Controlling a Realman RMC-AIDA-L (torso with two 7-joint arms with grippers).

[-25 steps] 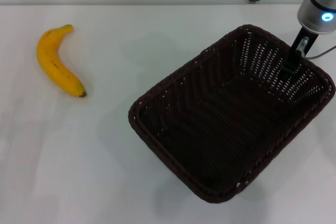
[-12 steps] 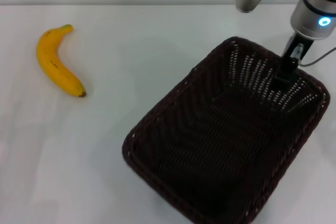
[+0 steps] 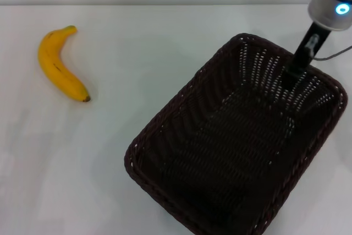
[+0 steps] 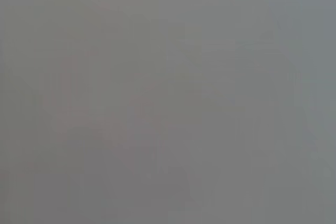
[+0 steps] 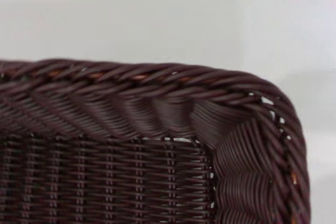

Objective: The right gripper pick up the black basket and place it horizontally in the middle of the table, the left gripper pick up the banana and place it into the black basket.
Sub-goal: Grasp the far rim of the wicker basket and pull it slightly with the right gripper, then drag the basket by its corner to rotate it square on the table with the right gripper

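The black basket (image 3: 231, 147) fills the right half of the head view, set diagonally, its near corner cut off by the lower edge. My right gripper (image 3: 296, 71) reaches down from the top right and is shut on the basket's far wall, one finger inside. The basket's braided rim and a corner fill the right wrist view (image 5: 157, 80) against the white table. The banana (image 3: 59, 65) lies alone at the far left of the table (image 3: 143, 42), well apart from the basket. My left gripper is out of view; the left wrist view shows only plain grey.
The white table's back edge meets a pale wall along the top of the head view. A thin cable (image 3: 335, 54) trails from the right arm beside the basket's far corner.
The basket, held by my right gripper, has shifted left and looms larger, its near end now past the lower edge of the view. The banana has not moved.
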